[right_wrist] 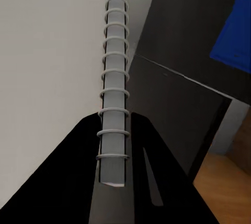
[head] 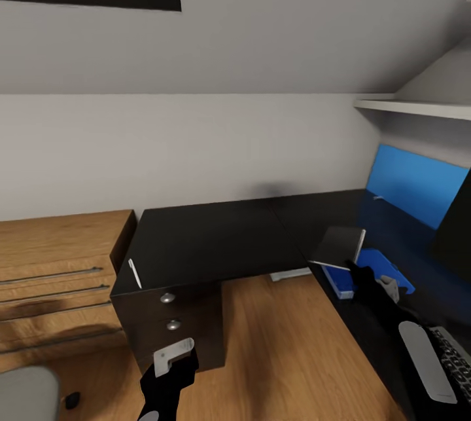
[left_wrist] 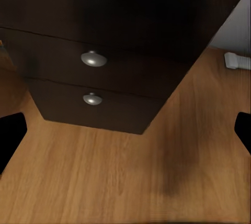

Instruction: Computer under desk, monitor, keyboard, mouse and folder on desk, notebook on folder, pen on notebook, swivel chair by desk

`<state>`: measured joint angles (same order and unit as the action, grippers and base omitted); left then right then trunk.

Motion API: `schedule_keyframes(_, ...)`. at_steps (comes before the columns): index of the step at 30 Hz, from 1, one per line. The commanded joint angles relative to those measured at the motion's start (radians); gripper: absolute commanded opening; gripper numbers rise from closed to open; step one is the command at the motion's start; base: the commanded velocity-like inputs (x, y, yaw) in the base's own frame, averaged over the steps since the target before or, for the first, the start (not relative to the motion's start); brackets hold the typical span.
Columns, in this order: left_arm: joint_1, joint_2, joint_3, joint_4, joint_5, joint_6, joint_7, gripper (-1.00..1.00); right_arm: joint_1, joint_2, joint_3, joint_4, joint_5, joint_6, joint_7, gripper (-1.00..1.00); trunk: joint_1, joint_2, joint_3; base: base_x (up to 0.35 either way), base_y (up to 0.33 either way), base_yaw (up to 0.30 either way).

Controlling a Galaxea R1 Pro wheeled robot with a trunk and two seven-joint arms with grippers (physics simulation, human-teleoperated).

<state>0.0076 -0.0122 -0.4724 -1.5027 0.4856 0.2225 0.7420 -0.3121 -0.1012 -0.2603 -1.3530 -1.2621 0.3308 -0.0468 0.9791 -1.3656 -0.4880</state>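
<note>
My right gripper (head: 355, 268) is shut on the grey notebook (head: 339, 247) and holds it tilted just above the blue folder (head: 376, 262), which lies on the black desk (head: 216, 237). In the right wrist view the notebook's spiral spine (right_wrist: 113, 78) runs up from between the black fingers (right_wrist: 167, 182) of that gripper (right_wrist: 112, 174). The thin white pen (head: 135, 273) lies near the desk's left edge, above the drawer pedestal (head: 171, 323). My left gripper (head: 173, 354) hangs open and empty low in front of the pedestal drawers (left_wrist: 94, 59). The keyboard (head: 454, 359) and the dark monitor (head: 456, 224) sit at the right edge. The swivel chair's grey seat (head: 25, 395) shows at the lower left.
A light-wood chest (head: 52, 270) with long bar handles stands left of the desk. The long white-grey shape beside the keyboard is part of my right arm. A white shelf (head: 418, 107) juts out above the desk's right wing, over a blue panel (head: 412, 185). Wood floor (head: 281, 355) lies between the desk's wings.
</note>
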Motion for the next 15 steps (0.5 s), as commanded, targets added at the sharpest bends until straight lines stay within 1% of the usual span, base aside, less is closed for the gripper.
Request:
schedule_keyframes(1, 0.0, 0.0, 0.0, -0.002, 0.004, 0.004, 0.005, 1.0, -0.001, -0.004, -0.001, 0.001, -0.026, 0.006, -0.002, -1.0, 0.0, -0.001, -0.001, 0.0, 0.0, -0.296)
schedule_keyframes(3, 0.0, -0.001, 0.0, -0.002, 0.004, 0.004, 0.005, 1.0, -0.001, -0.011, -0.001, 0.015, -0.05, 0.007, -0.002, -1.0, 0.0, -0.001, -0.001, 0.0, 0.0, -0.296)
schedule_keyframes(4, 0.0, -0.001, 0.0, -0.002, 0.004, 0.004, 0.005, 1.0, -0.001, -0.013, -0.001, 0.018, -0.056, 0.008, -0.002, -1.0, 0.0, -0.001, -0.001, 0.0, 0.0, -0.296)
schedule_keyframes(11, 0.0, -0.002, -0.003, -0.002, 0.005, 0.004, 0.005, 1.0, -0.001, -0.016, 0.0, 0.026, -0.066, 0.008, -0.002, -1.0, 0.0, -0.001, -0.001, 0.0, 0.0, -0.291)
schedule_keyframes(15, 0.0, -0.002, -0.003, -0.002, 0.005, 0.004, 0.005, 1.0, -0.001, -0.015, 0.001, 0.025, -0.066, 0.007, -0.002, -1.0, 0.0, -0.001, -0.001, 0.0, 0.0, -0.104)
